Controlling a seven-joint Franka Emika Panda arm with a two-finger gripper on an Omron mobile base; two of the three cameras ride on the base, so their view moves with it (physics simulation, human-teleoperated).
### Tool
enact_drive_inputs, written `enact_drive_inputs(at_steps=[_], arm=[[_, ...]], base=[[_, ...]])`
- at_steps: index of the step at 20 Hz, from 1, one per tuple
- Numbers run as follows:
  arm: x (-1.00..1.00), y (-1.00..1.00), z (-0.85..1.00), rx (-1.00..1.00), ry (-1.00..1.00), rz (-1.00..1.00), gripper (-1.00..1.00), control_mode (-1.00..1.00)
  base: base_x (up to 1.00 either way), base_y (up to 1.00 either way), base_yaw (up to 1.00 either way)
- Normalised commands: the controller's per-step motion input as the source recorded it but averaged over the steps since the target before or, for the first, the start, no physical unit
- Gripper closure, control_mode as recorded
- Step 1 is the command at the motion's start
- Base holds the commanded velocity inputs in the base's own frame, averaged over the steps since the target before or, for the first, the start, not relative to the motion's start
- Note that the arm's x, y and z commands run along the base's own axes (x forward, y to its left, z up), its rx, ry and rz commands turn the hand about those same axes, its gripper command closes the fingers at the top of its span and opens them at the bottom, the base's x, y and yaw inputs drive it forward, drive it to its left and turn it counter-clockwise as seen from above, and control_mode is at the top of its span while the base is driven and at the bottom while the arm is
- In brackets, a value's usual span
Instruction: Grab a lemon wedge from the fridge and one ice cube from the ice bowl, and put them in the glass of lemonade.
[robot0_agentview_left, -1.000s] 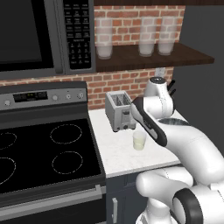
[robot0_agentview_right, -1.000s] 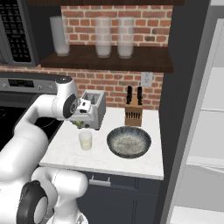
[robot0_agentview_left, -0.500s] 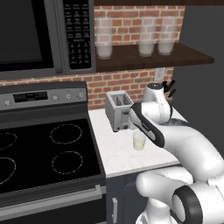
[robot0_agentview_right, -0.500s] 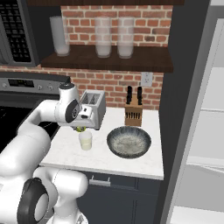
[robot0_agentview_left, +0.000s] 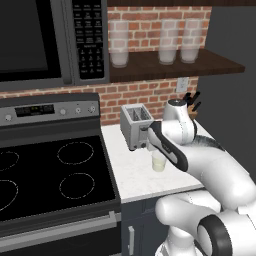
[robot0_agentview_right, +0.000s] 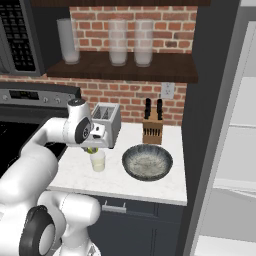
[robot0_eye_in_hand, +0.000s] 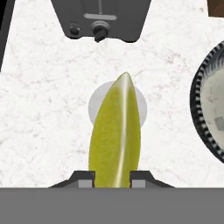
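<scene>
Hand view: gripper (robot0_eye_in_hand: 112, 175) pinches glossy, pointed lemon wedge (robot0_eye_in_hand: 116, 135).

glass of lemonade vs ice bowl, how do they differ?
The glass of lemonade is small, clear and upright with pale yellow liquid; the ice bowl is wide, shallow, dark grey with whitish contents. The hand holds the lemon wedge over the glass, not over the bowl. Both stand on the white counter.

microwave keypad (robot0_agentview_left: 89, 39) labels blurred, nothing legible
</scene>
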Motion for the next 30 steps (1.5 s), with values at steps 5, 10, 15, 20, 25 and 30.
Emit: enact_drive_inputs(at_steps=[5, 10, 15, 20, 25, 30], arm=[[0.0, 0.0, 0.0, 0.0, 0.0, 0.0, 1.0, -1.0], [0.0, 0.0, 0.0, 0.0, 0.0, 0.0, 1.0, -1.0], [0.0, 0.0, 0.0, 0.0, 0.0, 0.0, 1.0, -1.0], [0.01, 0.0, 0.0, 0.0, 0.0, 0.0, 1.0, -1.0], [0.03, 0.0, 0.0, 0.0, 0.01, 0.0, 1.0, -1.0], [0.0, 0.0, -0.02, 0.0, 0.02, 0.0, 1.0, -1.0]], base=[[0.0, 0.0, 0.0], [0.0, 0.0, 0.0], [0.0, 0.0, 0.0], [0.0, 0.0, 0.0], [0.0, 0.0, 0.0], [0.0, 0.0, 0.0]])
